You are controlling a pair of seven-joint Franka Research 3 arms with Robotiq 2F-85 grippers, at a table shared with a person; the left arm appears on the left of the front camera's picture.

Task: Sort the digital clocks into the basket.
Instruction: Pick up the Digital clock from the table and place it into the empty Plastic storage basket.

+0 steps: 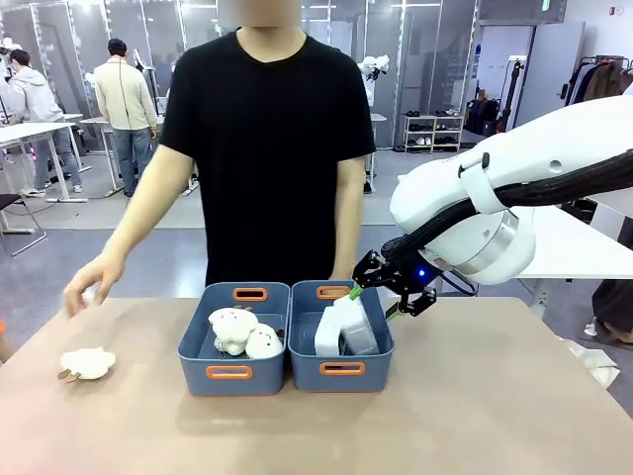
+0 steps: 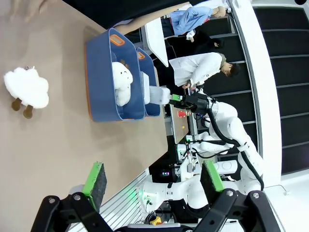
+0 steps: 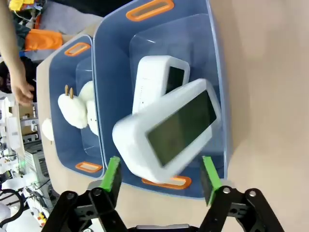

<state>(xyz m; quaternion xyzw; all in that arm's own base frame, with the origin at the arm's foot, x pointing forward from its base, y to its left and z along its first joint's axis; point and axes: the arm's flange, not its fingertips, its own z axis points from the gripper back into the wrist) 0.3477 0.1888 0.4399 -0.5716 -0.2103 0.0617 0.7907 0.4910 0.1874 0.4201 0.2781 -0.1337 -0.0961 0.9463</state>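
From the right wrist, the right gripper (image 3: 161,176) has its green-padded fingers (image 3: 112,178) spread, one on each side of a white clock (image 3: 166,129) without pressing on it. That clock hangs tilted over the near end of the right-hand basket (image 3: 215,63), dark screen up, and looks blurred. Under and beyond it a second clock (image 3: 154,82) lies in the same basket. In the front view the right arm comes in from the right, with the gripper (image 1: 384,294) over the basket's far right corner.

The left gripper (image 2: 153,181) hovers off the bench (image 2: 58,145), fingers (image 2: 95,180) spread wide, holding nothing.

The neighbouring left basket (image 1: 198,341) holds two white cloud toys (image 1: 242,332). A third cloud toy (image 1: 87,363) lies on the bench well to the left.

At the far side a person in black stands behind the baskets, one hand (image 1: 89,282) low over the bench's left far edge.
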